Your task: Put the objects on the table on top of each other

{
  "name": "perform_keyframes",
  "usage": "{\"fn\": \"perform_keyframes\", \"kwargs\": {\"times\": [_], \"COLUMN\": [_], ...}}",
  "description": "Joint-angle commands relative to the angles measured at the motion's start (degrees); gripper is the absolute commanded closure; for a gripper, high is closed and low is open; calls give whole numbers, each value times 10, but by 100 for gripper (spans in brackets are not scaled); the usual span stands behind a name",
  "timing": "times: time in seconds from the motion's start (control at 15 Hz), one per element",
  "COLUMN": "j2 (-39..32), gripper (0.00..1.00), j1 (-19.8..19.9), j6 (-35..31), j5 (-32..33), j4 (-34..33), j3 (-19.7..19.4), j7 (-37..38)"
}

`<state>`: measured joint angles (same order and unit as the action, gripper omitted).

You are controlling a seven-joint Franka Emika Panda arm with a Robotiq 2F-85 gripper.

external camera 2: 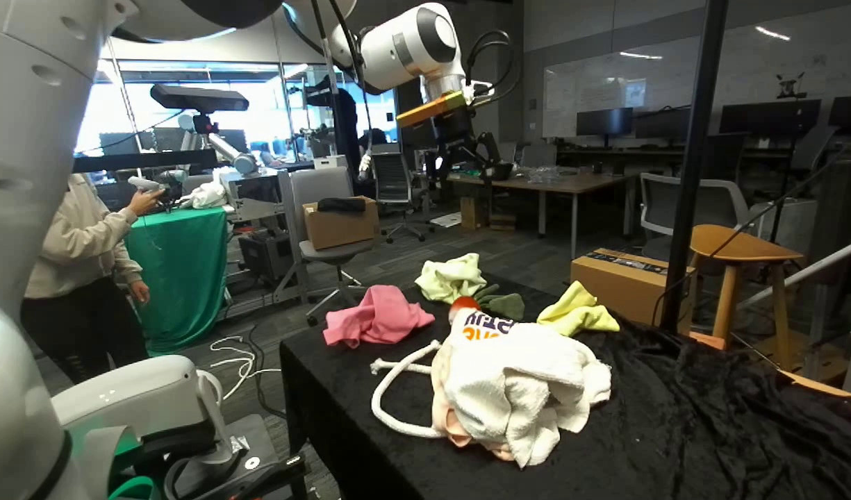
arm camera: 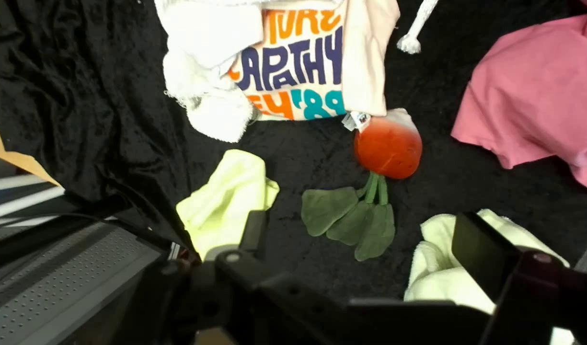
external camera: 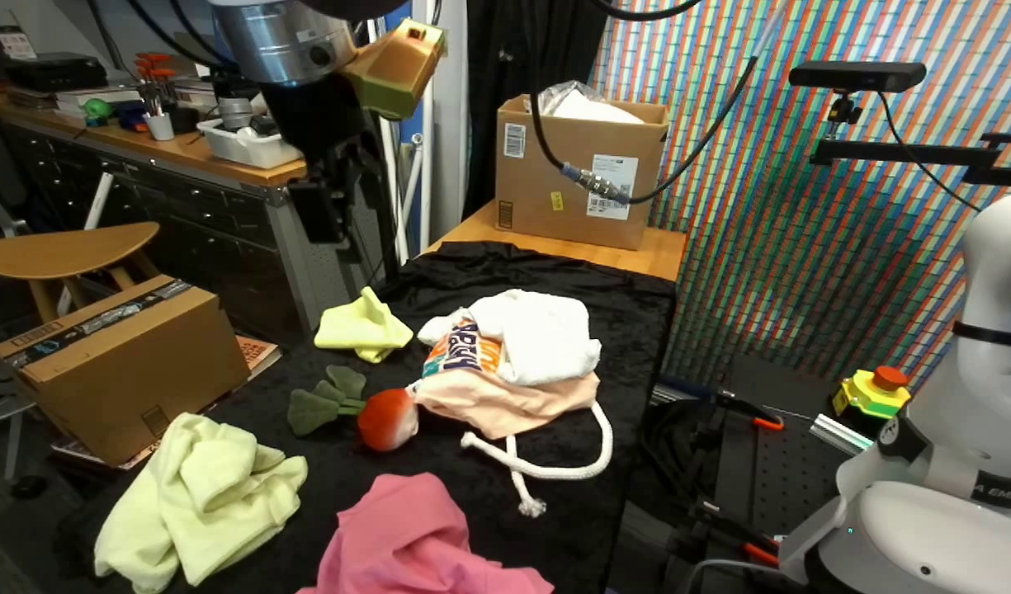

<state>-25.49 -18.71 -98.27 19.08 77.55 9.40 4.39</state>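
Observation:
A white towel [external camera: 550, 334] lies bunched on top of a peach drawstring bag [external camera: 505, 404] with printed letters. A red plush radish [arm camera: 388, 147] with green leaves lies at the bag's edge, its pale tip against the bag. A small yellow cloth [external camera: 363, 326], a pale green cloth [external camera: 204, 499] and a pink cloth [external camera: 418, 540] lie crumpled and apart around them. My gripper [arm camera: 367, 242] is open and empty, high above the table. In the wrist view the leaves show between its fingers, which partly cover the yellow and pale green cloths. The gripper also shows in an exterior view [external camera 2: 465, 170].
A wrinkled black cloth [external camera 2: 675, 417] covers the table. A large cardboard box [external camera: 571, 177] stands at the table's end, and another box [external camera: 125, 371] stands beside the table. A black upright pole [external camera 2: 692, 160] rises near the table. The bag's white rope [external camera: 555, 472] trails over the table.

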Motion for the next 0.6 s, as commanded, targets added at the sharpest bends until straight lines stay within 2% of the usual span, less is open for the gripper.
{"fn": "perform_keyframes", "kwargs": {"times": [0.0,0.27,0.53], "j2": [-49,-69,-104], "gripper": [0,0,0], "j1": [-20,-36,-54], "j6": [4,-23,-31], "j5": [1,-1,-9], "j4": [-53,-37,-53], "j3": [4,3,8], "j7": [-32,-29,-26]}}
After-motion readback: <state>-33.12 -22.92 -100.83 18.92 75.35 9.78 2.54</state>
